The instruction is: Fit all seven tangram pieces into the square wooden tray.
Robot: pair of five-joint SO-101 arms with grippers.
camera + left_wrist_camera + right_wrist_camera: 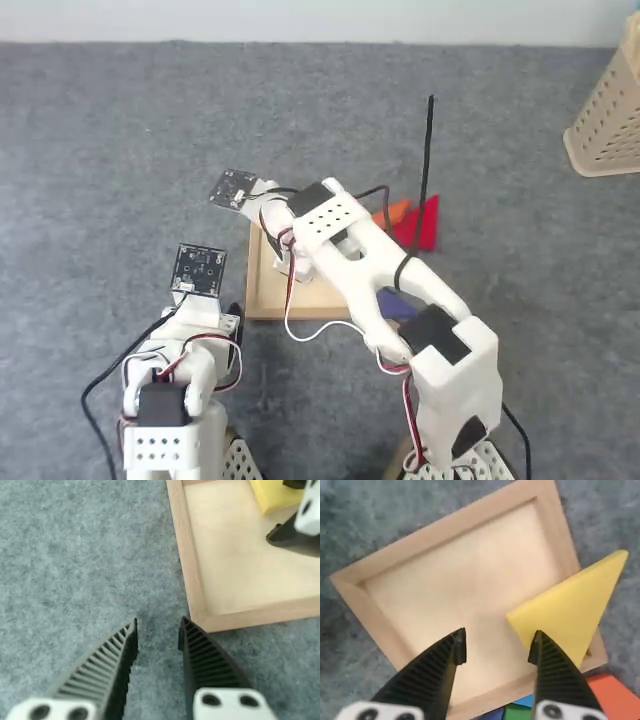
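- Two ridged black jaws of the left gripper [159, 625] stand moderately apart with nothing between them. They hang over the grey, felt-like carpet [75, 555], just off one corner of the square wooden tray [192, 580].
- Pale wood makes up the tray: a raised rim with mitred corners around a smooth, flat floor. It sits near the middle of the carpet, and in the high view the right arm [380, 275] covers much of it.
- Above the tray's floor hangs the right gripper [500, 635], its toothed jaws spread wide and holding nothing. One jaw tip overlaps the edge of the yellow triangle [570, 610]; whether they touch cannot be told.
- That yellow triangle is a thick, matte, flat-faced piece. It lies across the tray's rim near a corner, partly over the floor, with one sharp point reaching out past the rim over the carpet.
- Just outside the same rim lie an orange piece [615, 692] and slivers of a blue piece [524, 700] and a green piece [516, 711], close together.
- In the high view a red triangle [424, 225] lies just beside the orange piece on the carpet.
- Near the carpet's far right corner stands a cream, perforated basket [610, 110], well apart from the tray.
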